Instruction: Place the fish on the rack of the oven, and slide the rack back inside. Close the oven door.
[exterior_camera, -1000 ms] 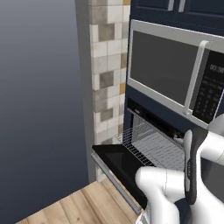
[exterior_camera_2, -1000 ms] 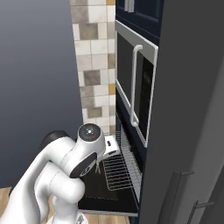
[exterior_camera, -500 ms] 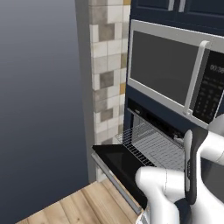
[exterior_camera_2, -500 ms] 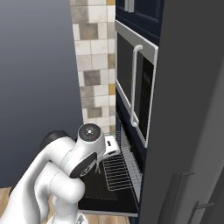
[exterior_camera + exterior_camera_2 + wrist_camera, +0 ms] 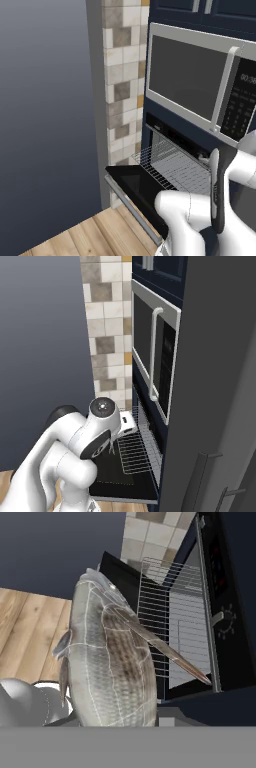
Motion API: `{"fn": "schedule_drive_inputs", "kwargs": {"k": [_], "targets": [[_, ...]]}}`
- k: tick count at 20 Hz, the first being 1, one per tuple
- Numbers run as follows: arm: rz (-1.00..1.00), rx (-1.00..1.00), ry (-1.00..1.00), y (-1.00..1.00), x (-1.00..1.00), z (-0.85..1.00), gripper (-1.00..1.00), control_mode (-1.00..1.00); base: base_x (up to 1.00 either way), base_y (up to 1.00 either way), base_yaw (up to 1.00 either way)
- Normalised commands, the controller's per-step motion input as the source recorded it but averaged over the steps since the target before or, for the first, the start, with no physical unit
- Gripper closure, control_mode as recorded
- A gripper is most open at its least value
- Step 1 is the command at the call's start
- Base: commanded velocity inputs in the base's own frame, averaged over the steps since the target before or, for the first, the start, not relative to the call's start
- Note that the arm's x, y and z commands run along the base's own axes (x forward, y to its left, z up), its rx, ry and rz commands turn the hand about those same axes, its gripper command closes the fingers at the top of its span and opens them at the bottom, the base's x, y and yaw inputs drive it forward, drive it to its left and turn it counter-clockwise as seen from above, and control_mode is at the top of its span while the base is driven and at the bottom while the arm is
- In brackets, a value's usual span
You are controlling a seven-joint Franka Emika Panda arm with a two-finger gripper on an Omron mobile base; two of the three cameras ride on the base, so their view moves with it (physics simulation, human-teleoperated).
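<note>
Tiled wall [image 5: 122,75] left of oven [image 5: 172,145]; oven door [image 5: 137,187] dropped open, rack [image 5: 175,167] slid out above it. Gripper clamped tight around fish [image 5: 107,662], near the rack, above door.

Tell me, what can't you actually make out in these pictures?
- Gripper fingertips: hand view, covered by the fish.
- Near part of the rack: left base view, behind the robot's arm.
- Oven cavity: too dark in both base views.
- Microwave keypad: left base view, too small to read.
</note>
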Motion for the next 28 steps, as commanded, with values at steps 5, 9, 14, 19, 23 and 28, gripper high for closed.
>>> {"fn": "schedule_drive_inputs", "kwargs": {"k": [5,9,14,19,23,28], "targets": [[0.0,-0.09,0.11,0.03,0.35,-0.41,1.0,-1.0,0.0,0.0,0.0],[0.0,-0.12,0.11,0.19,0.51,-0.49,1.0,-1.0,0.0,0.0,0.0],[0.0,-0.1,0.02,0.24,0.67,-0.41,1.0,-1.0,0.0,0.0,0.0],[0.0,-0.08,-0.04,0.04,0.57,-0.33,1.0,-1.0,0.0,0.0,0.0],[0.0,-0.05,0.0,0.04,0.68,-0.57,1.0,-1.0,0.0,0.0,0.0],[0.0,-0.07,0.0,0.23,0.57,-0.63,1.0,-1.0,0.0,0.0,0.0]]}}
